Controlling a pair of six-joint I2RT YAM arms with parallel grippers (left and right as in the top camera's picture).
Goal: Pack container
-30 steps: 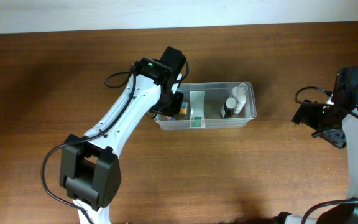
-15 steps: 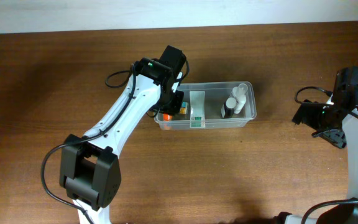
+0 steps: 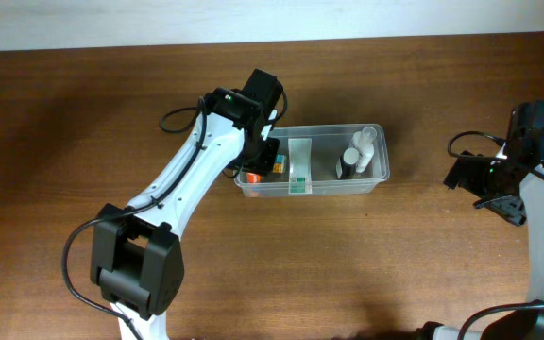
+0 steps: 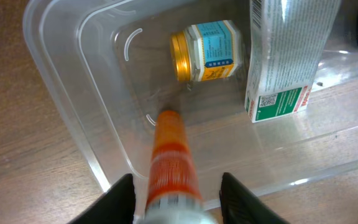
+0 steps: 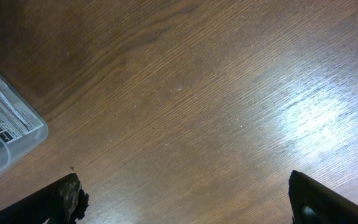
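Note:
The container, a clear plastic tub, lies at the middle of the table. In it are a white and green box, a white bottle and a dark bottle. My left gripper hangs over the tub's left end. In the left wrist view its jaws stand apart on either side of an orange and white tube, with gaps on both sides; the tube points down into the tub. A small gold-lidded jar lies beside the box. My right gripper is open and empty.
The right wrist view shows bare wooden table under my open right gripper, with the tub's right corner at the far left. A black cable loops by the left arm. The wall edge runs along the back.

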